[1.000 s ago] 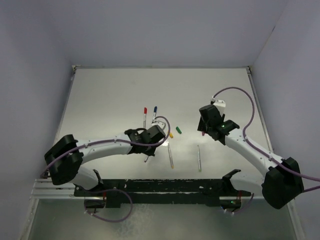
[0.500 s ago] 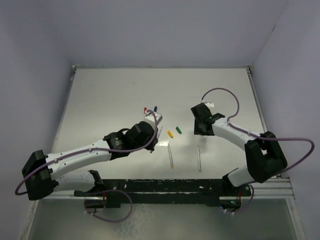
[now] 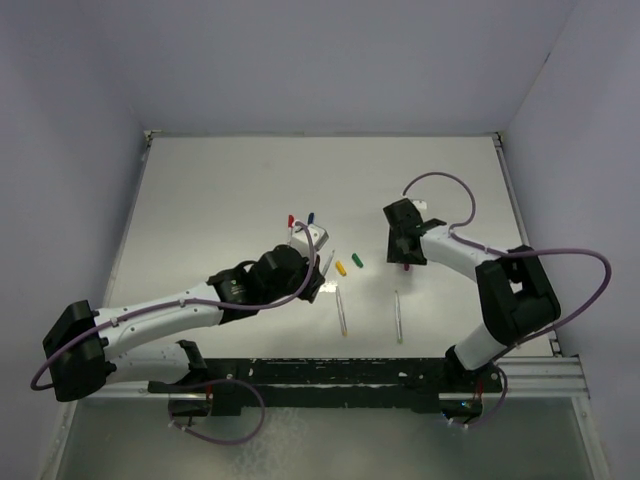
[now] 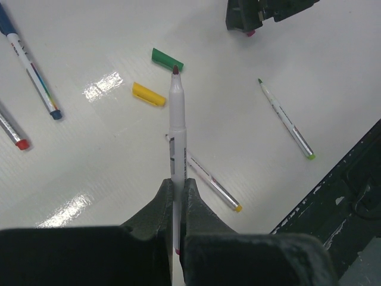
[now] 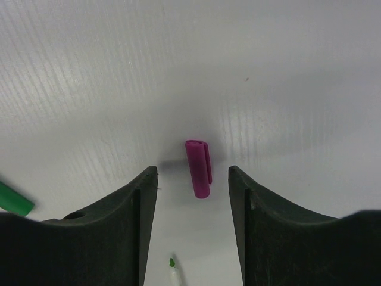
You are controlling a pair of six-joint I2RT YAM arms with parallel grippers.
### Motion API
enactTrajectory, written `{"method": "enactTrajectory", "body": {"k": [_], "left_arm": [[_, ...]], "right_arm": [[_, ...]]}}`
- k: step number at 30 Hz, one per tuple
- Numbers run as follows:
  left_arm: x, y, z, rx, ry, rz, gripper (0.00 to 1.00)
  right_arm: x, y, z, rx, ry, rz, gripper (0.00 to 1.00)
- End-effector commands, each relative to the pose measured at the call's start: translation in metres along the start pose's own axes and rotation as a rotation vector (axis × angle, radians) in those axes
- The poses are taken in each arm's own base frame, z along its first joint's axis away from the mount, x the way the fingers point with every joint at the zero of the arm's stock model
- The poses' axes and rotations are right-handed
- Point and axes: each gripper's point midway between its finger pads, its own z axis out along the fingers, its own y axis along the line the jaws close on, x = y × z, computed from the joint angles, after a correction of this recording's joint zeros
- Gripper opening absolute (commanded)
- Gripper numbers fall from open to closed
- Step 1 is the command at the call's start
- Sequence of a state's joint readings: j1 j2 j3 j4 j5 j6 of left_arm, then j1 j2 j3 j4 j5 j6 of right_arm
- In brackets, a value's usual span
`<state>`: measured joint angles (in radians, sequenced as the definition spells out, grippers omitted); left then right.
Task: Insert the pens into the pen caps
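Observation:
My left gripper [image 4: 177,185] is shut on a silvery-white pen [image 4: 176,137] whose dark tip points toward the green cap [image 4: 167,59] and the yellow cap [image 4: 148,94]. In the top view this gripper [image 3: 318,268] sits just left of both caps [image 3: 358,260]. My right gripper [image 5: 193,179] is open and straddles the purple cap [image 5: 199,168], which lies on the table between the fingers. A yellow-tipped pen [image 3: 342,312] and a green-tipped pen [image 3: 398,315] lie near the front. Two more pens, with a blue end [image 4: 30,65] and a red end [image 4: 12,131], lie at the left.
The white table [image 3: 220,190] is walled on three sides. A black rail [image 3: 330,375] runs along the near edge, close to the loose pens. The right gripper [image 3: 405,250] hangs just right of the green cap.
My left gripper has carried the pen up and right, toward the yellow and green caps. My right gripper has moved down and settled over the purple cap.

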<state>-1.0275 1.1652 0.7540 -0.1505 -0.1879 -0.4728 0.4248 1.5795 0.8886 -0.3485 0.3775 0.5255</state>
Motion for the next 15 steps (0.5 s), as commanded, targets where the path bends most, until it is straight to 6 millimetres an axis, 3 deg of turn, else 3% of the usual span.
{"method": "enactTrajectory", "body": {"k": [1, 15], "left_arm": [[-0.025, -0.011, -0.003, 0.061, -0.104, -0.002, 0.00], [-0.026, -0.019, 0.002, 0.097, -0.099, -0.002, 0.00]], "right_arm": [[-0.015, 0.010, 0.002, -0.030, -0.022, 0.006, 0.52], [0.001, 0.001, 0.016, -0.009, 0.020, 0.044, 0.48]]}}
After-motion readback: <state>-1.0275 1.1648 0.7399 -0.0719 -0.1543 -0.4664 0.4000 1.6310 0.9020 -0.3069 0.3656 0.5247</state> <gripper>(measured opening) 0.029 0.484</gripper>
